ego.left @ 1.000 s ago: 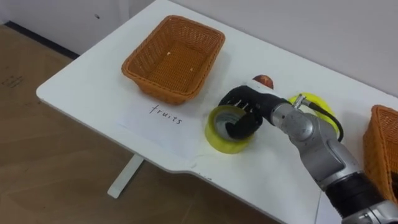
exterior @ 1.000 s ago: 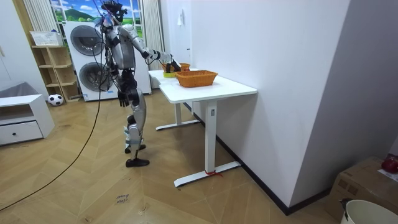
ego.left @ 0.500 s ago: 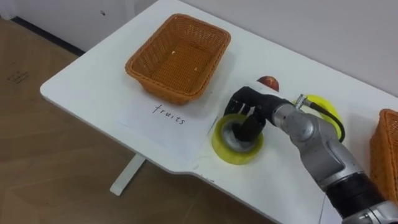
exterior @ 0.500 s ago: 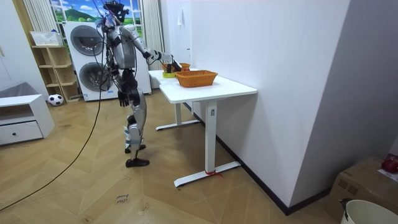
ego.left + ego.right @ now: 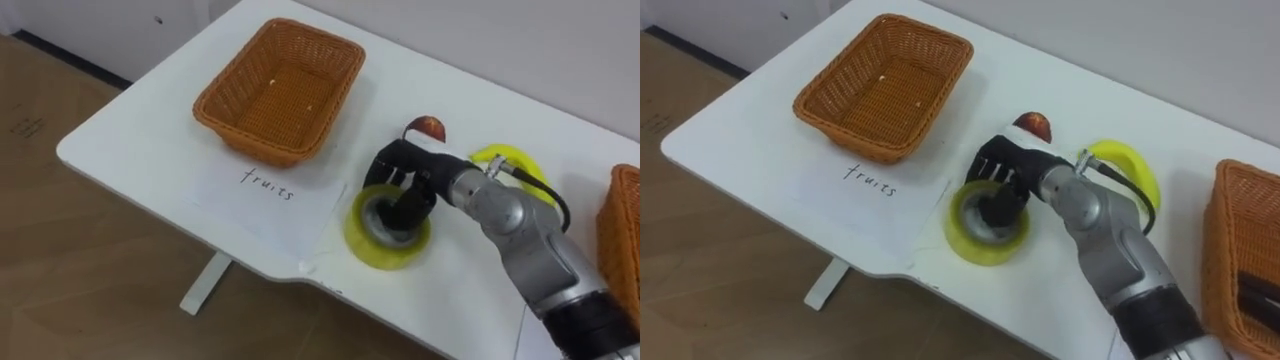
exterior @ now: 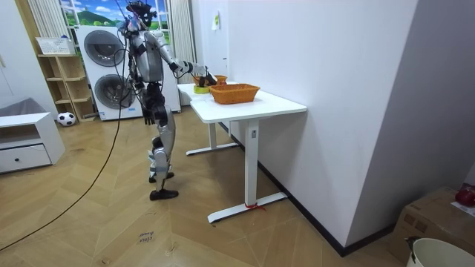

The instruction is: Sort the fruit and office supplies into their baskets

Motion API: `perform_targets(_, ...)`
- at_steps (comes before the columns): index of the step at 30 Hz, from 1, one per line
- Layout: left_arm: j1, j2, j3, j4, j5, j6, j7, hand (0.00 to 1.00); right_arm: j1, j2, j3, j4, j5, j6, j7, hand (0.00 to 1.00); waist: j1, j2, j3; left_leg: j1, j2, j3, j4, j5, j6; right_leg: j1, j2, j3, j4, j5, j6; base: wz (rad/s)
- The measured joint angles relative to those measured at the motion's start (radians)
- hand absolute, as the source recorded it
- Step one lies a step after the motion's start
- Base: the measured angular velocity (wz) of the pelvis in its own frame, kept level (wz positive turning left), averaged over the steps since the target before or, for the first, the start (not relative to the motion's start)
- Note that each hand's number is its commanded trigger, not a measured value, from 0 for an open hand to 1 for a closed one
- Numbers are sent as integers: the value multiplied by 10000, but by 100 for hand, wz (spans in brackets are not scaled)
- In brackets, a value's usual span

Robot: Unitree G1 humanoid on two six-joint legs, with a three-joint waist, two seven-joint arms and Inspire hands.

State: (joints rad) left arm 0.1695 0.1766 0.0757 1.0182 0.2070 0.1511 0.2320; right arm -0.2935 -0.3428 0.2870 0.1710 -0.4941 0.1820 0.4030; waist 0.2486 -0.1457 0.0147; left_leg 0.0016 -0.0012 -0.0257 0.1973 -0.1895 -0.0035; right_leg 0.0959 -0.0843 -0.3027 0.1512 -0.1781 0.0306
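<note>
The right hand (image 5: 408, 178) grips the yellow tape roll (image 5: 380, 256), thumb in its core and fingers curled over the rim. The roll lies flat on the table (image 5: 150, 130). An apple (image 5: 428, 128) sits at the hand's 12 o'clock, and 1 wicker basket (image 5: 225, 100) at 10 o'clock. The left hand (image 6: 151, 116) hangs by the hip.

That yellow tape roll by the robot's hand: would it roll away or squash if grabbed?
It probably won't roll: the yellow tape roll lies flat on the table. Its wall looks thick, so likely stiff, not squashy. The robot hand has its thumb in the open centre and fingers over the rim, which should give a fair hold.
</note>
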Motion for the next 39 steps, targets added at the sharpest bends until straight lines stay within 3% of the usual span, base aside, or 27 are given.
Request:
perform_targets(5,213,-9,608,261,9,-315,-3,0,92,-484,-1125,-1136,182,-83,-91,100,-744,-48,-34,126,32,182,-37,0,0,48,18,223,3,2,5,-12)
perform_targets(10,407,0,777,264,-69,-429,12,0,90,-703,-2460,-1816,629,-115,-729,100,-1172,-154,-116,302,65,319,-95,-1,-1,85,54,563,-1,3,6,-13)
perform_targets(18,452,-1,919,209,-68,-495,12,0,100,-879,-3220,-1907,1127,-166,-1050,100,-1505,-76,-67,439,137,550,-179,-7,-5,45,120,808,44,50,27,-14)
perform_targets(23,760,-8,977,140,-77,-500,14,0,100,-1014,-3574,-1915,1982,-164,-1195,100,-1647,-1,-123,477,204,729,-217,-5,-10,-76,148,820,200,52,24,-8)
perform_targets(29,1011,-6,976,-287,-66,-484,-6,0,100,-1202,-3595,-1814,2062,-161,-1357,100,-1873,-75,-166,467,204,774,-230,-5,-10,-127,135,811,201,52,24,-1)
perform_targets(39,1049,-20,1185,-473,-581,-639,-43,0,99,-1331,-4410,70,2263,-156,-2010,100,-2080,-70,-123,461,208,776,-262,-6,-10,-141,142,825,172,52,24,0)
